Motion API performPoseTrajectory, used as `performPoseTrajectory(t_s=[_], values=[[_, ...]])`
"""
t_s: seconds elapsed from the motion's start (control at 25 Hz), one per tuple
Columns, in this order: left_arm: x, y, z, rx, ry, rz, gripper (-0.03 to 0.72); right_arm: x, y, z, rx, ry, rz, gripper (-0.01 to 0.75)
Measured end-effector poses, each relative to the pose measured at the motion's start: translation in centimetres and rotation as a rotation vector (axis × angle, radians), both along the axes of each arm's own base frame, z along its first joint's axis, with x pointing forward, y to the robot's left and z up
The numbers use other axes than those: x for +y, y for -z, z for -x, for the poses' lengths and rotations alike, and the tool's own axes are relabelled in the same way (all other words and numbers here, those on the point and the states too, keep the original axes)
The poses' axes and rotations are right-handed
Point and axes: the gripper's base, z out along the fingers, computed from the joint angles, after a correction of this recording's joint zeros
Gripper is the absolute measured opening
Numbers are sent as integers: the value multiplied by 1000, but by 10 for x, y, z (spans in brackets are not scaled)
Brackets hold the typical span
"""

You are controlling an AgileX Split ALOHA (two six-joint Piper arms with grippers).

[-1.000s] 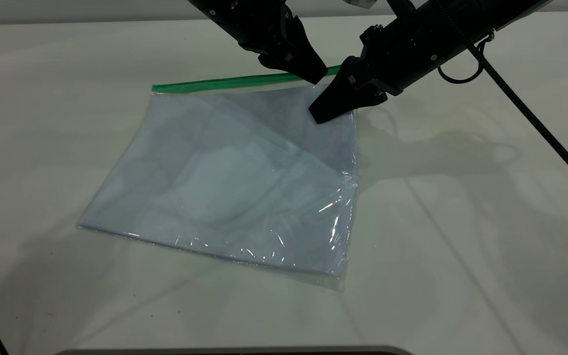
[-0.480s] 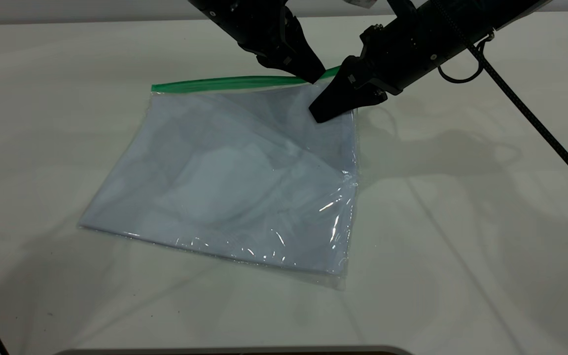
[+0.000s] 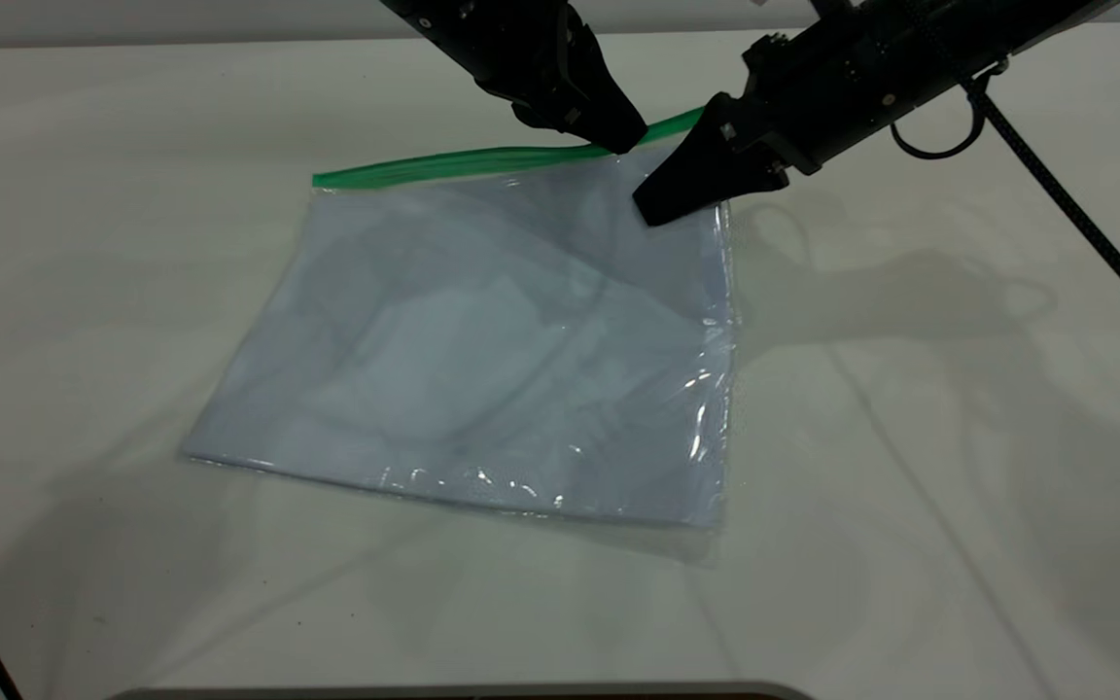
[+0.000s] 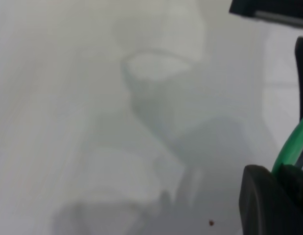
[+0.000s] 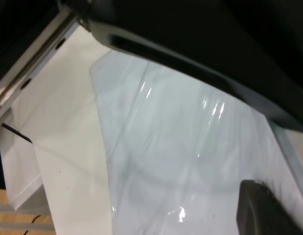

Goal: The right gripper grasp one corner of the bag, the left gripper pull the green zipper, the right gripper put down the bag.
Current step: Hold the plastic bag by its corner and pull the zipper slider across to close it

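I have the right gripper (image 3: 659,206) clamped on the far right corner of the bag (image 3: 482,340), the corner nearest the green zipper (image 3: 443,162). That corner is lifted a little; the rest of the clear pouch lies flat on the white table (image 3: 910,437), its zip edge away from the camera.

The left gripper (image 3: 623,139) sits just beside the right one, tips down on the zipper's right end. In the left wrist view the green strip (image 4: 291,147) runs between its dark fingers (image 4: 261,200), so I read it as pinched closed on the zipper. I cannot make out the slider tab itself.

Judgement: I am at the start of the pull, with the strip to be drawn toward its free left end.

Risks:
- If the left tips hold only the strip and not the slider, they will slide along and open nothing.
- The glossy film may slip from the right grip under the pull, dragging the whole bag sideways.
- The two claws are nearly touching; a careless move could knock them together
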Motion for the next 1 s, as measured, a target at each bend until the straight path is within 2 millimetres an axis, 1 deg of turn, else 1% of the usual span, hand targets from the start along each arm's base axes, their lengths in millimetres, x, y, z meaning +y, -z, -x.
performPoseTrajectory(t_s=[0.28,0.64,0.88,1.0], values=[[5,0,-4,-25,-3,-10,64,-1,-1,-2,-4,10,-4,35],[19,2,-12,-33,-45,-13,64,-7,-11,-15,-46,1,-16,35],[39,12,-21,-19,-86,-23,64,-17,-11,-18,-45,14,-18,35],[47,13,-24,-21,-92,-26,65,-19,-12,-18,-44,20,-22,35]])
